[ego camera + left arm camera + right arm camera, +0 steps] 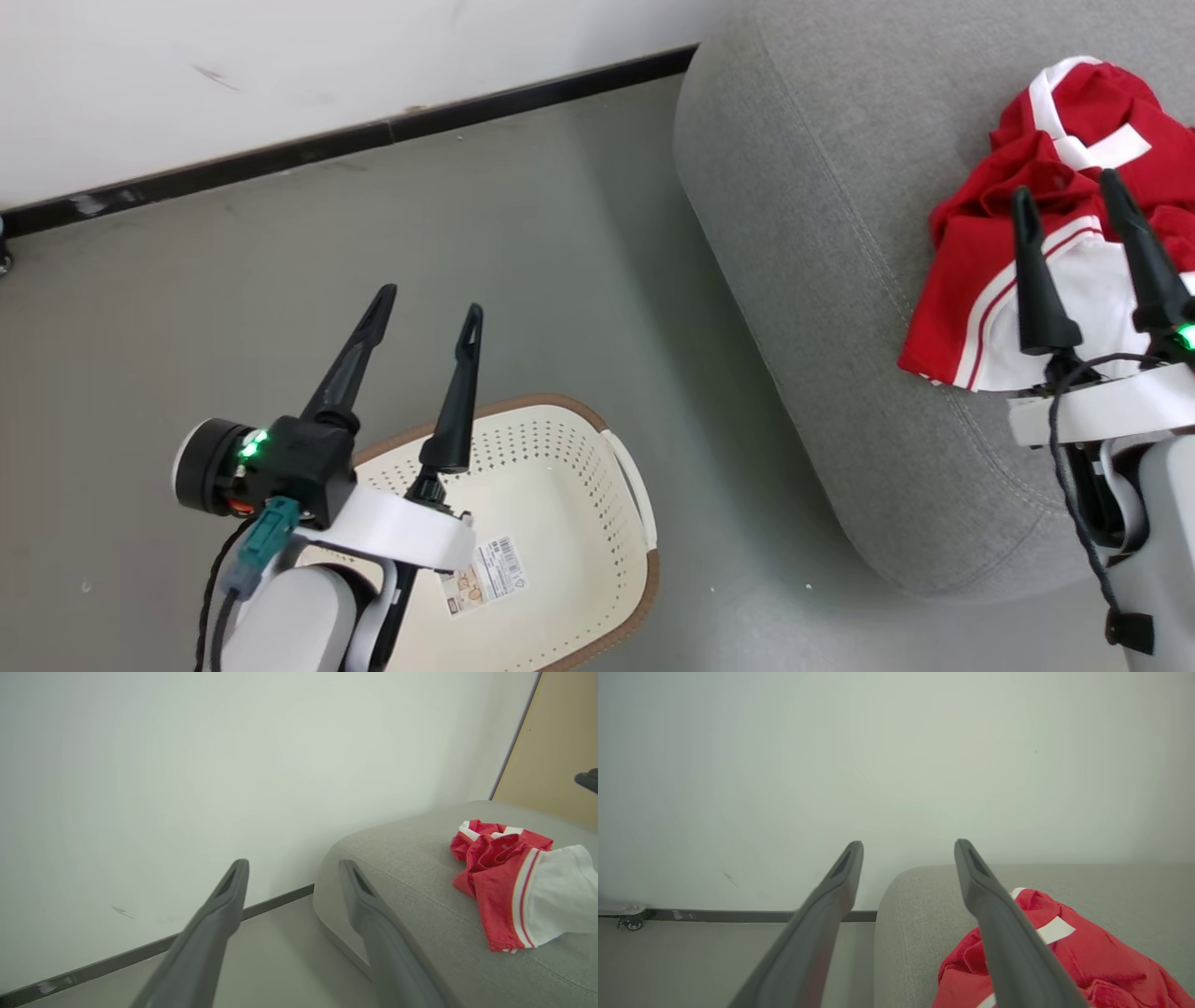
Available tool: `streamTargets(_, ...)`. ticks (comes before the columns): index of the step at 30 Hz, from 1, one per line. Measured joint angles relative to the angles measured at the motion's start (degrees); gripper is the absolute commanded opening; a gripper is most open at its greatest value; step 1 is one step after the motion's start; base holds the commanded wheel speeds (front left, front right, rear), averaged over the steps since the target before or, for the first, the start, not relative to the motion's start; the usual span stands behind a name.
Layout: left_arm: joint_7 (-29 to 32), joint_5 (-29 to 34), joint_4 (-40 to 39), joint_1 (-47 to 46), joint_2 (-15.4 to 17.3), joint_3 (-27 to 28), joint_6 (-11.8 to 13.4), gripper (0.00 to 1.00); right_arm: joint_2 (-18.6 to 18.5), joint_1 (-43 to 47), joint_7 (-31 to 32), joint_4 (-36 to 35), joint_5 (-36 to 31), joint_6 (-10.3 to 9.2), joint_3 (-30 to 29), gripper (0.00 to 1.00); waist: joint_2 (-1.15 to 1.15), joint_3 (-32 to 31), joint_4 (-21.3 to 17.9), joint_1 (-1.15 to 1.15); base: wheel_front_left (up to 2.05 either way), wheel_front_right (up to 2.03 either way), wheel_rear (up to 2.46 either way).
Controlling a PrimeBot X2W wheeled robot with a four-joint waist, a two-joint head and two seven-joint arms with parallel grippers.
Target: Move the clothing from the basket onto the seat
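- On the large grey woven-fabric seat with rounded edges [822,373]: carries the load now, but curves down just past the seam on the robot's side. Could let loose cloth slip to the floor if anything pushes the heap that way.
- In the small cream-white perforated plastic basket with the brown rim [560,443]: looks bare inside, though partly hidden under the left arm. May hide a piece there, so judging the job finished without a clearer look risks leaving something behind.
- As for the red sports clothing with white trim and stripes [990,252]: lies crumpled on the seat, well apart from the basket, its lower hem close to the seam. Hangs together loosely, so would probably follow any finger that catches a fold.
- With the right gripper [1066,185]: spread wide and grasping nothing, dark fingers over the heap in the head view. Cannot tell whether the tips touch the cloth. Could snag a fold on pulling back and drag the garment toward the rounded edge.
- With the left gripper [431,301]: likewise spread wide and empty, over the basket's far rim in the head view, pointing toward the wall. Could clip the rim and tip or shove the light basket if lowered carelessly.
- On the small barcode label [485,569] on the basket's bottom: stuck flat, no garment. Might be mistaken for leftover cloth and invite a needless reach.
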Motion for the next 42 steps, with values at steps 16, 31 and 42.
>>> streamTargets(16,-1.4,-2.6,2.8,5.3,-0.3,5.6,3.6,1.00,3.5,-1.6,1.5,0.6,-2.0,0.00,4.4,1.00,0.00,-5.0,5.1,0.00,0.00,0.00,0.00)
streamTargets(31,-1.4,-3.1,5.4,9.7,-1.4,8.3,6.0,1.00,6.8,3.8,2.2,1.8,-4.2,0.00,3.3,1.00,0.00,-10.6,8.5,0.00,0.00,0.00,0.00)
streamTargets(42,-1.4,-2.5,5.5,12.4,-2.9,8.6,6.7,1.00,9.2,10.0,3.4,1.8,-5.4,0.00,2.8,1.00,0.00,-14.8,10.5,0.00,0.00,0.00,0.00)
